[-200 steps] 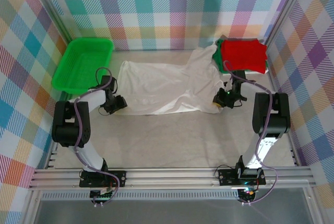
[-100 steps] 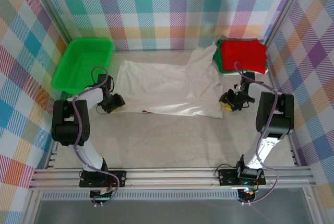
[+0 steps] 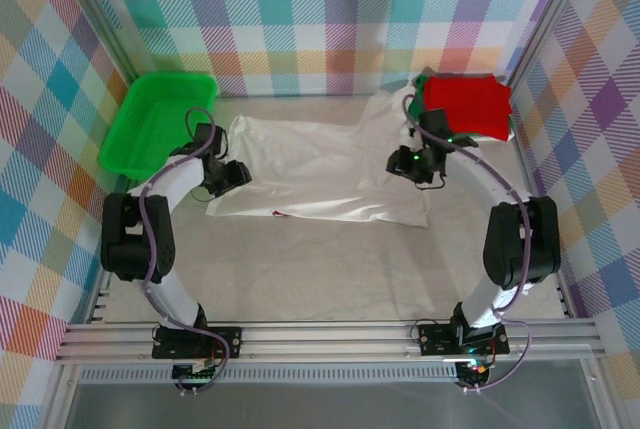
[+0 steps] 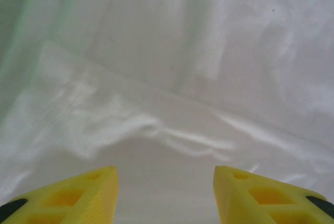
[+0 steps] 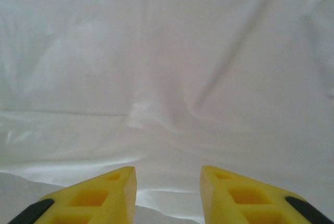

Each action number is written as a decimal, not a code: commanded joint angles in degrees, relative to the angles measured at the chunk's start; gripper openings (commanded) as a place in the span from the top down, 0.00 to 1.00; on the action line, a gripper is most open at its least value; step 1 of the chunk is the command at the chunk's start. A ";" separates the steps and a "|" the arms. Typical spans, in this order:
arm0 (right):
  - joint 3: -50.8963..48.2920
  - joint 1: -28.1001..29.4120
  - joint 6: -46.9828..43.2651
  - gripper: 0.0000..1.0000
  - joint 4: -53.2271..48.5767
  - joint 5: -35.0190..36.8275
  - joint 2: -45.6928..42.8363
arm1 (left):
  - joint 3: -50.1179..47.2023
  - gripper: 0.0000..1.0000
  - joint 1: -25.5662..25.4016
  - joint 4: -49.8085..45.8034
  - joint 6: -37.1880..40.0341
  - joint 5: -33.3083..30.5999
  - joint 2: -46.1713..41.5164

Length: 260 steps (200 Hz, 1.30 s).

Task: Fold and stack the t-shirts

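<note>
Yellow plastic fingers (image 4: 78, 199) of the left gripper (image 4: 166, 195) stood wide apart in its wrist view. Nothing lay between them but the white t-shirt (image 4: 172, 78) beneath, creased and doubled along a slanting edge. The right gripper (image 5: 168, 195) was the same: jaws spread and empty, pale cloth under them with a soft ridge running across. Whether either pair of tips pressed on the fabric I could not tell.

From above, the left gripper (image 3: 228, 175) hovered over the shirt's left end, near the green tray (image 3: 170, 77). The right gripper (image 3: 405, 162) hung over its right part, just short of the pile in the far right corner. The white t-shirt (image 3: 320, 164) lay stretched long across the middle of the table (image 3: 330, 279). Its print was mostly hidden, with only a speck of red showing at the near edge. Its far right corner ran up against the pile.

That pile was the finished part, to my eye: a red t-shirt (image 3: 466, 104) folded square on top of a green t-shirt (image 3: 420, 83), whose edge peeped out at the side. The white one looked to be one lengthwise fold in, a long band and not yet a neat packet. Left to do, I reckoned, was to bring its ends across until it matched the red square, then lift it onto the pile.
</note>
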 commanded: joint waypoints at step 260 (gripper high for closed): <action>31.15 -6.88 -4.75 0.51 -1.95 -1.40 19.99 | 27.73 0.41 -1.82 -13.68 2.11 -11.99 8.89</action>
